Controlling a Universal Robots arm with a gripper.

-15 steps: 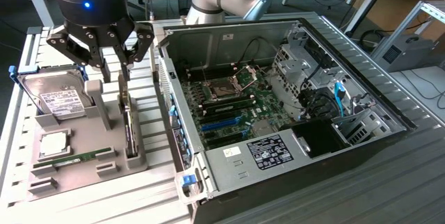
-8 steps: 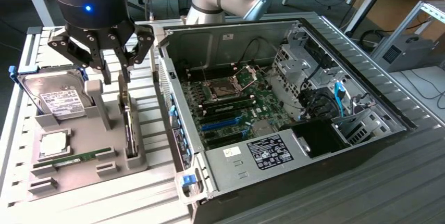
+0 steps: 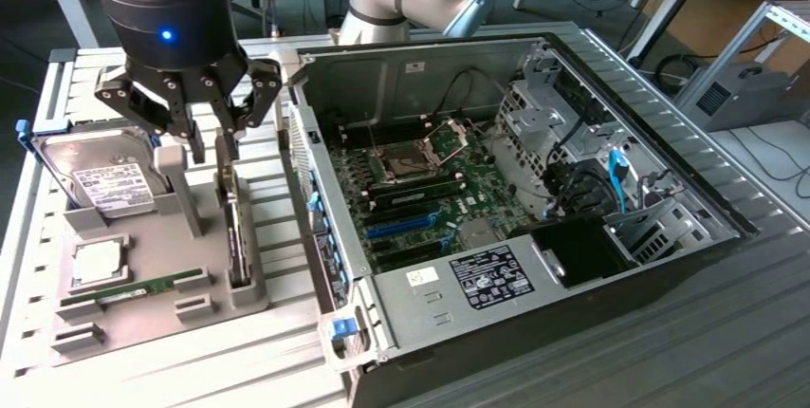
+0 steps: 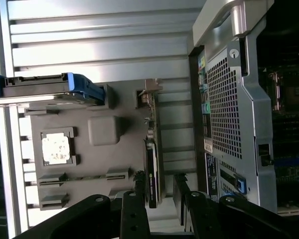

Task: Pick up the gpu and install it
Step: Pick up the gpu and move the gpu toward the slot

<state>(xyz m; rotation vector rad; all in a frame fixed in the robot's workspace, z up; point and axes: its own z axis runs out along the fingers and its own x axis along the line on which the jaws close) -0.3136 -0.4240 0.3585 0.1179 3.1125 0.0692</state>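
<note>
Barely started tbh: my gripper (image 3: 212, 142) hangs open astride the gpu (image 3: 234, 228), upright in its tray (image 3: 152, 242) at frame left. Nothing installed yet.

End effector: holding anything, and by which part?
Nothing held. The end effector is open, fingers straddling the edge of the gpu, not clamped on it.

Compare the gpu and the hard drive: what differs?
The gpu is black and thin; the hard drive is silver, thicker, blue-framed. The gpu is nearest the computer case; the hard drive stands farther off. The open gripper hangs over the gpu, not the hard drive. Both stand on edge in the grey holder.
</note>
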